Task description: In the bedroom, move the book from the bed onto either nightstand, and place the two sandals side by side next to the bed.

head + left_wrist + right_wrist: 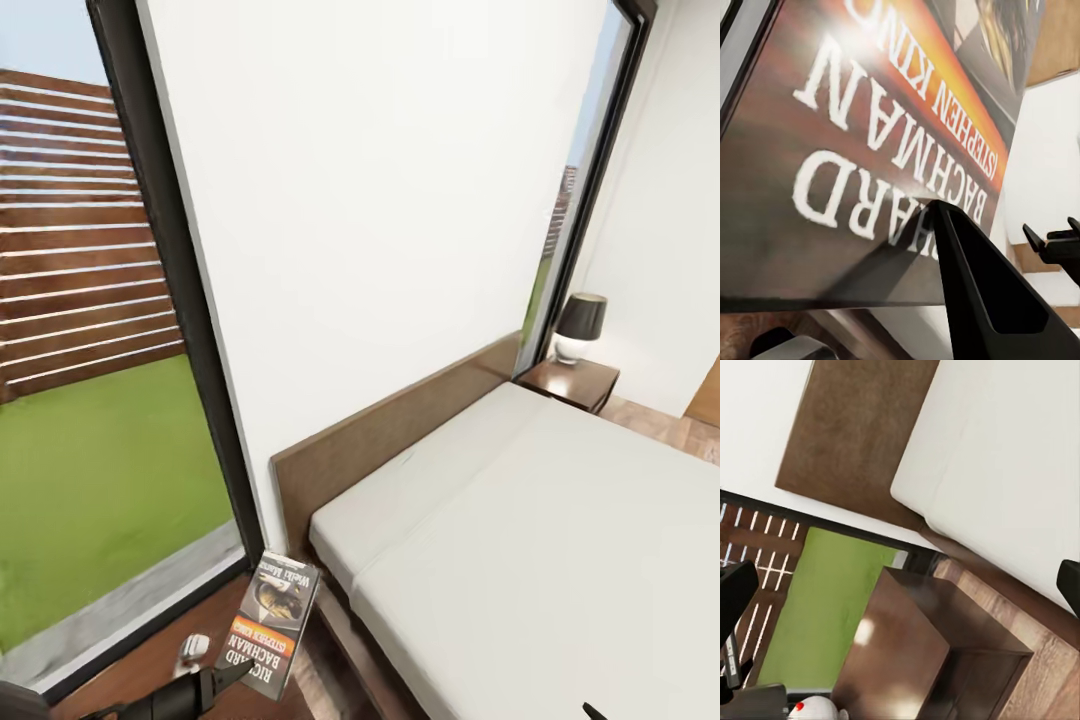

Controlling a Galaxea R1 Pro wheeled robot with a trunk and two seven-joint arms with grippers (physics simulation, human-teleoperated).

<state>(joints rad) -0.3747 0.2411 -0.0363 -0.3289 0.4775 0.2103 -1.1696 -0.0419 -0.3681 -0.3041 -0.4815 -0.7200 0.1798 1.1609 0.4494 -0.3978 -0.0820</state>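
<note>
My left gripper [228, 678] is shut on the book [268, 622], gripping its lower edge and holding it tilted above the near nightstand [140, 665] beside the bed [560, 560]. In the left wrist view the book [870, 150] shows its orange band and the white "BACHMAN" lettering, with one black finger [979, 292] laid over the cover. My right gripper [904, 585] is open and holds nothing; it looks down on the same nightstand [915, 652] and the mattress corner [1005, 457]. The sandals are out of view.
A second nightstand [572, 380] with a black-shaded lamp [580, 322] stands past the bed's far side. A small white object [193, 648] sits on the near nightstand. A tall black-framed window [190, 300] stands just behind it, and the brown headboard [400, 430] runs along the wall.
</note>
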